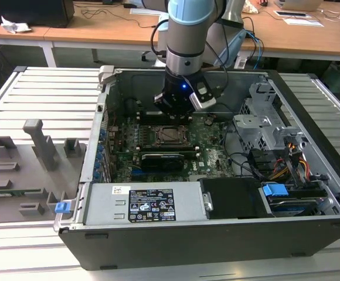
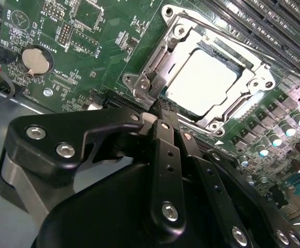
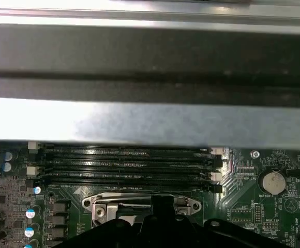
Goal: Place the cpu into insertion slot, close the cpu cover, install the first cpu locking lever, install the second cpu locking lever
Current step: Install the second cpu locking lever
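The cpu [image 2: 204,82] lies flat in the insertion slot [image 2: 215,125], silver face up. The grey metal cpu cover [image 2: 253,81] is folded down around it, framing the chip in its window. My gripper [image 2: 158,106] is shut, its two thin black fingers [image 2: 165,155] pressed together with nothing visible between them. The tips sit at one corner of the socket, right by the bent end of a metal locking lever [image 2: 146,87]. In the exterior view the gripper [image 1: 179,104] hangs just behind the socket [image 1: 171,135] on the green board [image 1: 208,149].
The board lies inside an open computer case [image 1: 176,240]. Long memory slots [image 3: 124,160] run beside the socket, under a grey case wall [image 3: 150,119]. A coin battery [image 2: 37,60], a long black card [image 1: 167,159], a drive cage [image 1: 269,123] and cables [image 1: 287,164] crowd around.
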Robot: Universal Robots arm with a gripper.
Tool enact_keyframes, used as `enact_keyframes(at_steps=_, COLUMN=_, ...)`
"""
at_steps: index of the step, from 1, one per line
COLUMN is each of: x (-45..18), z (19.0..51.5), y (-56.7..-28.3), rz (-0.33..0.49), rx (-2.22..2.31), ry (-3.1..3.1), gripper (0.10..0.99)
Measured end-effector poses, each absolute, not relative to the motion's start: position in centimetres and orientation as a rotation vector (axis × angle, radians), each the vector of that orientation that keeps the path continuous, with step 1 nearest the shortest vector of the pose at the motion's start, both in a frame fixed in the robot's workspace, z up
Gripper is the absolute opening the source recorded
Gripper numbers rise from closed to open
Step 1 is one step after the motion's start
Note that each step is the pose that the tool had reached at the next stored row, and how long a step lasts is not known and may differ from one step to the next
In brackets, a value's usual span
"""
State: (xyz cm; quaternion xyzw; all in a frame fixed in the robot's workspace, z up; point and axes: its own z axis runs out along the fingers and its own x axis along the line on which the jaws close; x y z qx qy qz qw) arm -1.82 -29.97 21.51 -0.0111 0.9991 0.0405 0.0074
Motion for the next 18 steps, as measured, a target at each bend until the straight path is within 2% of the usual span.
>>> enact_keyframes(at_steps=6, x=-1.8, z=22.1, y=-30.1, rz=0.126, rx=-0.035, ry=3.124, gripper=0.106)
enact_keyframes(at_steps=11, x=-1.8, z=24.9, y=-30.1, rz=0.127, rx=-0.035, ry=3.124, gripper=0.106)
enact_keyframes(at_steps=18, x=-1.8, z=25.1, y=-31.0, rz=0.127, rx=-0.035, ry=3.124, gripper=0.106)
